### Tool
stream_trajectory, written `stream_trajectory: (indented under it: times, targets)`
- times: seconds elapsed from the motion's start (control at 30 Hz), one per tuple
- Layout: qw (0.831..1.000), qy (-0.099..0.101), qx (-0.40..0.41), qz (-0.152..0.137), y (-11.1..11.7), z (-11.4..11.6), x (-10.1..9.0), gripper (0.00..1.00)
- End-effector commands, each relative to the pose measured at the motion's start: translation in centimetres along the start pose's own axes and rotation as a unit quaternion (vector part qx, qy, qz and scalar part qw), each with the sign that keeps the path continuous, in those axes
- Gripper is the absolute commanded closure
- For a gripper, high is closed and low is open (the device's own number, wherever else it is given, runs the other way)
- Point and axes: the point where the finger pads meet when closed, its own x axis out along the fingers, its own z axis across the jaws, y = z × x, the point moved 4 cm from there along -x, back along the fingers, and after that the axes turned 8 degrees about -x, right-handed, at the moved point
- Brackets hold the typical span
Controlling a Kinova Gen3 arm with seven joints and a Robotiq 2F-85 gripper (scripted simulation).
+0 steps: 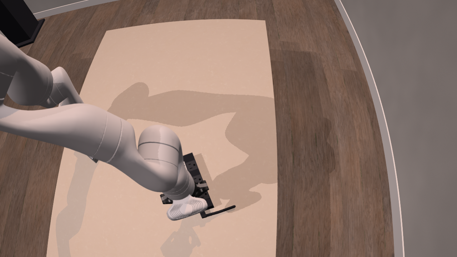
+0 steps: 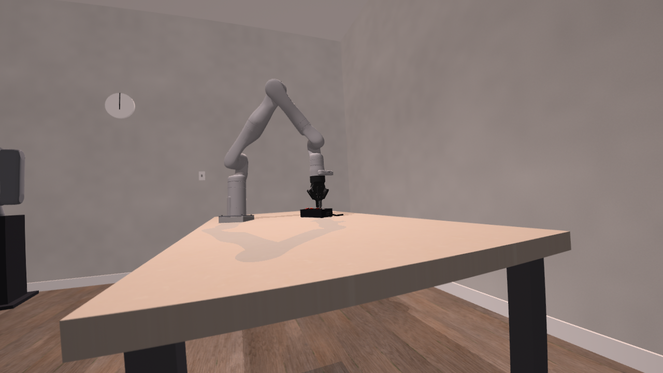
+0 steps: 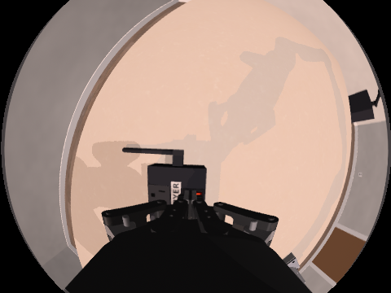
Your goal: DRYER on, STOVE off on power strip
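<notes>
A black power strip point(image 1: 192, 165) point(image 2: 309, 213) point(image 3: 177, 175) lies flat on the table point(image 1: 179, 64) point(image 2: 371, 250) point(image 3: 179, 87) near its edge, with a short black cord point(image 1: 222, 210) point(image 3: 147, 151) at one end. A small red lit switch point(image 3: 199, 194) and a white label point(image 3: 175, 190) show on its top in the wrist view. My gripper point(image 2: 318, 204) point(image 3: 190, 197) is shut with nothing between its fingers. It points straight down with its tips at the strip's top, among the switches. The arm hides part of the strip in the top view.
The arm's base point(image 2: 235, 217) stands at the table's left edge. A black stand point(image 2: 11, 259) point(image 1: 17, 22) is on the floor off to the side. Walls stand close behind the table's far end.
</notes>
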Motion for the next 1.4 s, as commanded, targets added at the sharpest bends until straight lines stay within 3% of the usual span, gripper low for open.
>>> stream_trajectory:
  times: [0.0, 0.47, 1.17, 1.2, 1.37]
  targets:
    - [1.0, -0.002, 0.001, 0.002, 0.2, 0.3, -0.7, 1.0]
    - [1.0, -0.002, 0.0, 0.001, 0.2, 0.2, -3.8, 1.0]
    - [1.0, 0.002, -0.002, 0.003, 0.2, -0.1, -3.9, 1.0]
    - [1.0, 0.001, -0.002, 0.003, 0.2, -0.1, -3.9, 0.0]
    - [1.0, -0.001, -0.001, 0.002, 0.2, 0.0, -4.1, 0.0]
